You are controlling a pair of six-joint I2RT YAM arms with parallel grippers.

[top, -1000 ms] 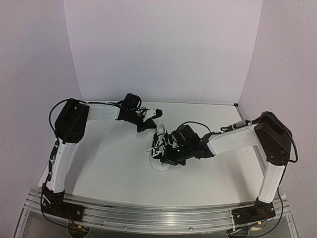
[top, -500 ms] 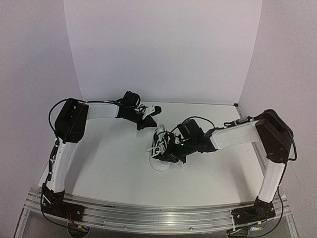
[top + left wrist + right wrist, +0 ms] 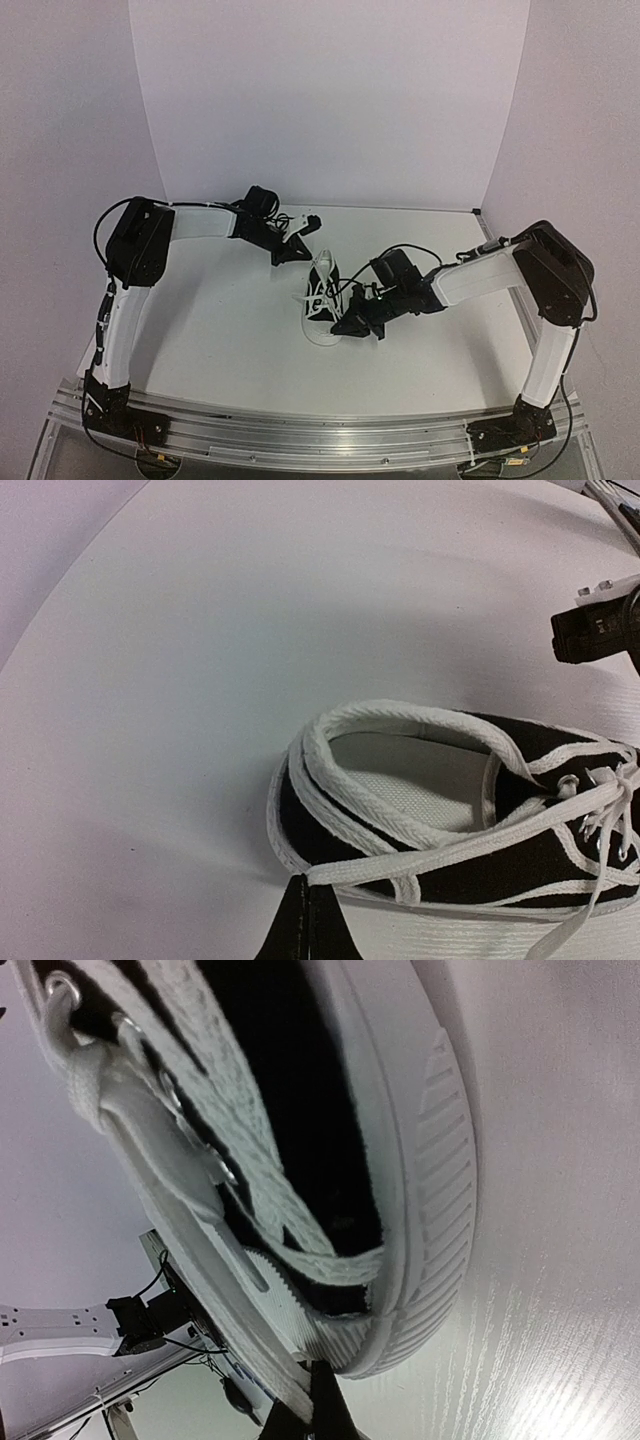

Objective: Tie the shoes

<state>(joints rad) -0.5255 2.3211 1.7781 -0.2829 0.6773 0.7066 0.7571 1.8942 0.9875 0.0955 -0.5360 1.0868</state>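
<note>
The white worktop [image 3: 220, 330] carries the sneaker [image 3: 322, 300] about midway between the two arms. Its long axis runs near to far, with the white toe cap toward the arm bases and the heel toward the back wall. Just beyond the sneaker's heel, the left pincer [image 3: 306, 912] is closed tight on a strand of the laces [image 3: 450, 845]. By the sneaker's toe-end flank, the right pincer [image 3: 312, 1402] is likewise clamped on a strand. Both strands look taut and nothing pins the light sneaker, so it may drag, twist or tip, or a flat strand may slip free.
</note>
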